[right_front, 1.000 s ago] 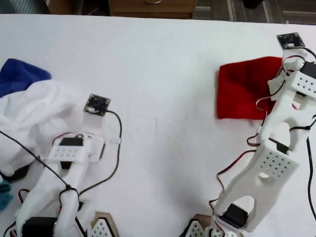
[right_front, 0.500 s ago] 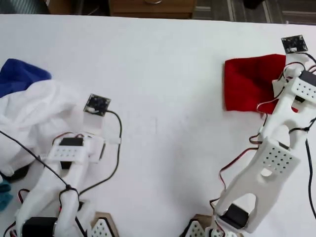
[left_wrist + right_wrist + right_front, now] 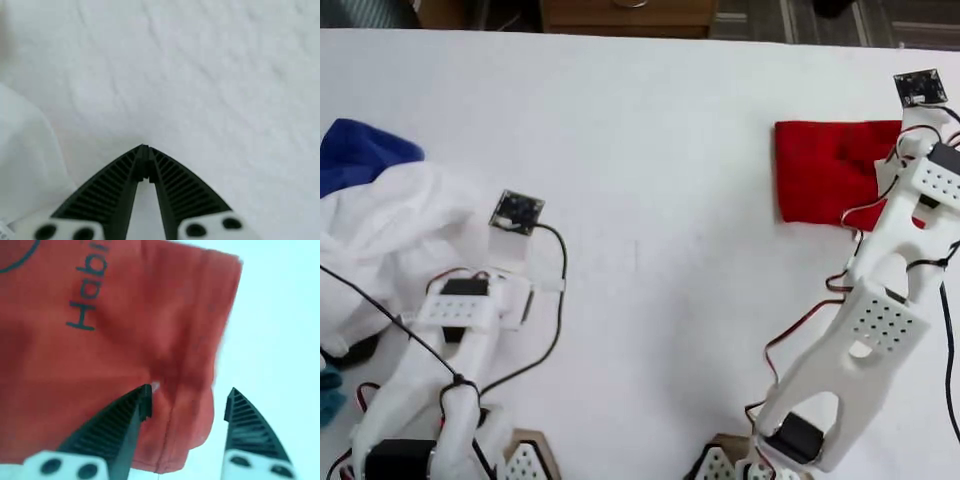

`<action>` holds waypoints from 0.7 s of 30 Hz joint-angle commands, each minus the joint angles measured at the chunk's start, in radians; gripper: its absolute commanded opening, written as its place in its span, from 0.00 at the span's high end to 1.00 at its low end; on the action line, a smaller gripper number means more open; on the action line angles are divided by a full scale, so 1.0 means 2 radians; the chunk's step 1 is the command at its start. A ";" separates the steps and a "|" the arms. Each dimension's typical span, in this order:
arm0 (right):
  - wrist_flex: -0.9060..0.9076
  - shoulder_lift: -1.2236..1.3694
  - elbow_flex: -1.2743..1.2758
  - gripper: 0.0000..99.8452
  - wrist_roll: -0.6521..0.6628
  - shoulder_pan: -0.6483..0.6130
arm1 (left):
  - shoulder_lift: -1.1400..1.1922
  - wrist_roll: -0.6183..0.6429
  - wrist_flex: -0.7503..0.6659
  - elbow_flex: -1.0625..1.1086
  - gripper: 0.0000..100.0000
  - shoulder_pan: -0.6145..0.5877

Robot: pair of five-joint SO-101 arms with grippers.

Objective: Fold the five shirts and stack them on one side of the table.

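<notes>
The desk (image 3: pixel 650 150) carries a crumpled white shirt (image 3: pixel 380 230) at its left edge, a folded red shirt (image 3: pixel 825 180) at the right side and a blue shirt (image 3: pixel 360 150) behind the white one. The right tool (image 3: pixel 187 399) is open over the red shirt's edge; the left tool (image 3: pixel 145 160) is closed over bare desk.

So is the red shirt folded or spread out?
Folded: the red shirt lies as a compact rectangle with straight edges on the table.

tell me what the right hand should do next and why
Probably lift the right hand clear of the red shirt: it hangs open over the shirt's edge, the shirt lies folded at the table's side, and a crumpled white shirt waits opposite.
</notes>
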 commanded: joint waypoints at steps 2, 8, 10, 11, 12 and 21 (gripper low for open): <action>0.019 -0.025 -0.065 0.79 0.002 0.003 | -0.011 -0.003 -0.008 -0.002 0.97 -0.004; 0.090 -0.059 -0.156 0.81 0.002 -0.004 | -0.011 -0.003 -0.008 -0.002 0.97 -0.003; 0.113 -0.064 -0.180 0.81 0.002 -0.007 | -0.011 -0.003 -0.008 -0.002 0.97 -0.003; 0.120 -0.066 -0.191 0.81 0.002 -0.007 | -0.011 -0.003 -0.008 -0.002 0.97 -0.003; 0.126 -0.068 -0.200 0.81 0.002 -0.007 | -0.011 -0.003 -0.008 -0.002 0.97 -0.003; 0.245 -0.077 -0.331 0.81 0.002 -0.015 | -0.011 -0.003 -0.008 -0.002 0.97 -0.003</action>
